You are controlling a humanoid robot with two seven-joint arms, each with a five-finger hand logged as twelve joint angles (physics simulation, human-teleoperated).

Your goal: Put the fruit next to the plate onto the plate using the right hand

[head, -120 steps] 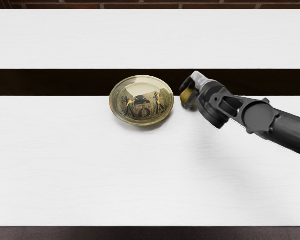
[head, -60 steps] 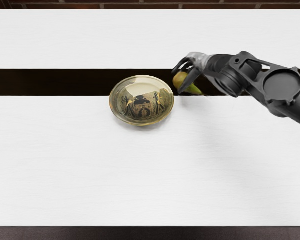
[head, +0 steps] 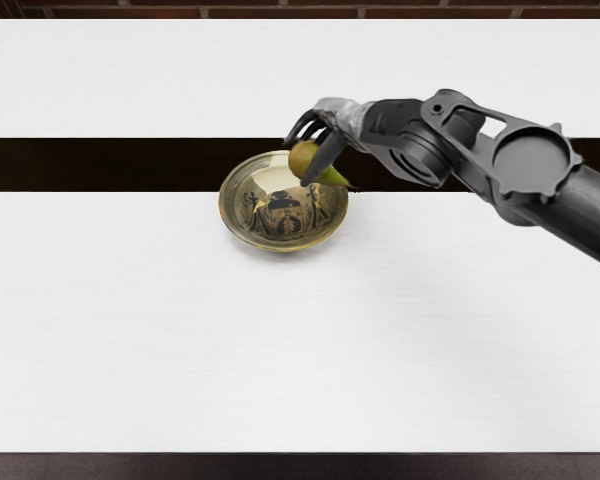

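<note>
Right robot hand (head: 316, 140) grasping fruit (head: 307, 161), held above plate (head: 250, 215) far-right rim, poised for drop into plate.

The plate (head: 232, 208) presents as polished brass-toned metal, highly glossy, its bowl mirroring the surroundings. The fruit (head: 305, 160) at the plate's far right rim has smooth yellow-green skin with a dull sheen. The worktop (head: 280, 340) under the plate is white and matt with faint streaking like painted wood grain, while the robot hand (head: 325, 128) above the plate's far rim has dark matt fingers and a paler satin-grey back, and its arm (head: 520, 165), right of the plate, looks like smooth matt charcoal plastic or coated metal.
</note>
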